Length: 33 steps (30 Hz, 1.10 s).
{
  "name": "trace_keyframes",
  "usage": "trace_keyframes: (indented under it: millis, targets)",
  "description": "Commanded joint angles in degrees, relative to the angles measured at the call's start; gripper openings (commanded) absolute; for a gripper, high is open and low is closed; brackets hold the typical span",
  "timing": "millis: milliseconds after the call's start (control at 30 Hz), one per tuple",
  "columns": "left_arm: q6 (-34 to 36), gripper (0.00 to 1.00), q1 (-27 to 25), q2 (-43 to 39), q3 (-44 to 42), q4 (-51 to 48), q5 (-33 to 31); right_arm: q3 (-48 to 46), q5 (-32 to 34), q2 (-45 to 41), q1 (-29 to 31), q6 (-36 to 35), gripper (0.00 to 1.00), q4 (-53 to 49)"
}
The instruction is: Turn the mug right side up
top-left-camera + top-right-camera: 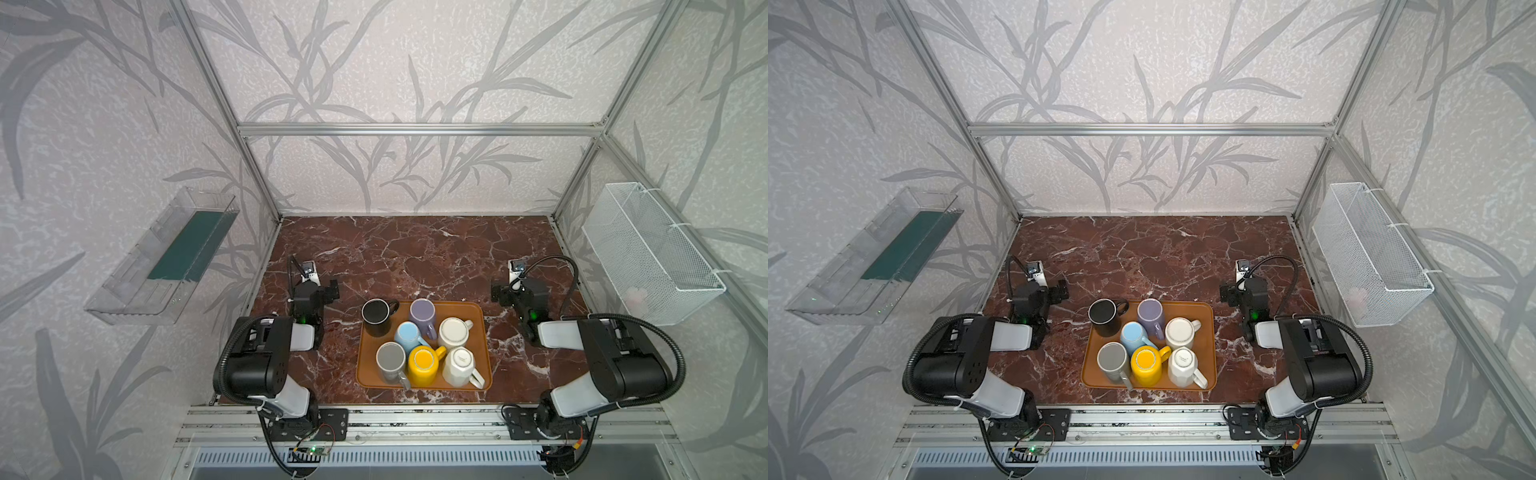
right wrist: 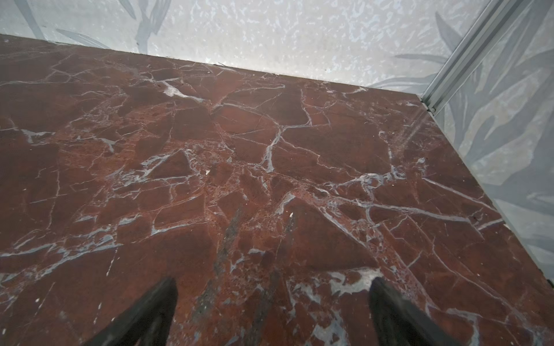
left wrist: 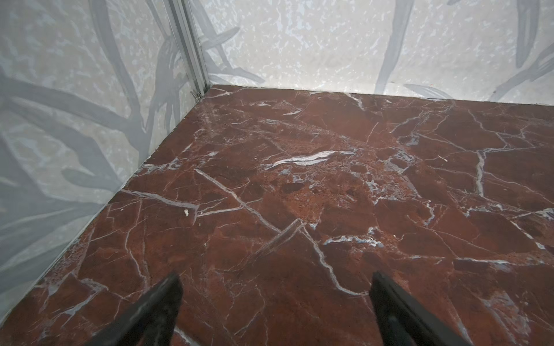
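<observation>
The left tool is hanging released, jaws spread wide, above the red-brown marble tabletop. Centrally, the rounded orange-brown tray is carrying seven coloured ceramic mugs, the white faceted mug standing base-up. The right tool is hanging equally released.

orange tray, red-brown white-veined marble table, yellow mug.

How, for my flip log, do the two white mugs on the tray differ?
The faceted white mug sits at the near right corner of the tray; the smooth white mug stands just behind it. The faceted mug's handle points near-right, the smooth mug's right. The faceted mug's top bears a small mark; the smooth mug's is plain. Both look bottom-up.
</observation>
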Motion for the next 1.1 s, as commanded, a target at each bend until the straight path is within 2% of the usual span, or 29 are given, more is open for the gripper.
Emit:
trace_keyframes:
  millis: [0,867,967,1067]
  targets:
    - [0.0,0.99,-0.1,0.4,1.2,0.0,-0.8,0.2,0.6,0.0,0.1,0.5,0.99,1.8]
    - [0.0,0.99,-0.1,0.4,1.1,0.1,-0.8,0.3,0.6,0.0,0.1,0.6,0.99,1.8]
    - [0.0,0.99,-0.1,0.5,1.1,0.0,-0.9,0.5,-2.0,0.0,0.1,-0.7,0.99,1.4]
    - [0.0,0.99,-0.1,0.5,1.1,0.0,-0.8,0.5,-2.0,0.0,0.1,-0.7,0.99,1.3]
